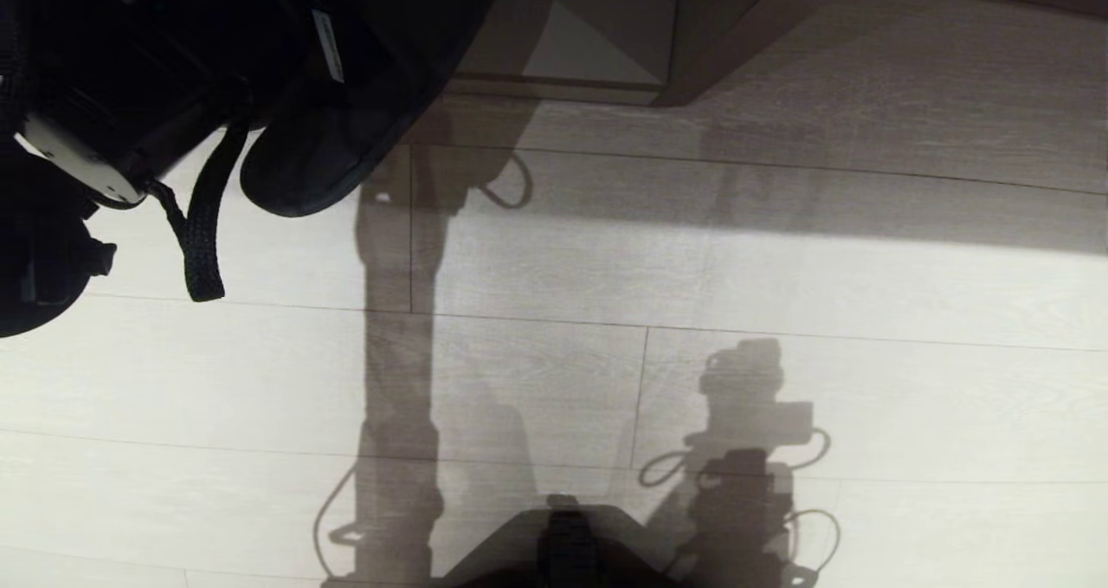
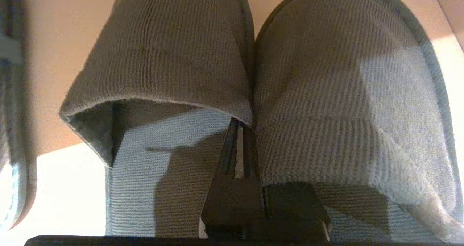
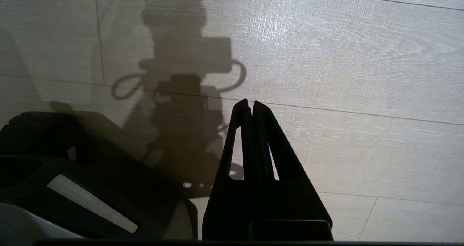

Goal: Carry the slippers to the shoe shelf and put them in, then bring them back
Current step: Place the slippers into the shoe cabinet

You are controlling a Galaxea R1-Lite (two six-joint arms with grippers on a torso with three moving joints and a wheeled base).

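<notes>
Slippers (image 2: 326, 94) ribbed knit cloth; floor (image 1: 779, 268) matt woodgrain.

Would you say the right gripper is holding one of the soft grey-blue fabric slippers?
No, the right gripper hangs over bare pale wood-look floor with its fingers pressed together on nothing.

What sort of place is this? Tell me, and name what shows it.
Probably a room in a home or a hotel-style room, though little is in view. The floor is pale wood-look planks, a beige laminate unit stands at its far edge, and the left gripper holds soft fabric slippers.
</notes>
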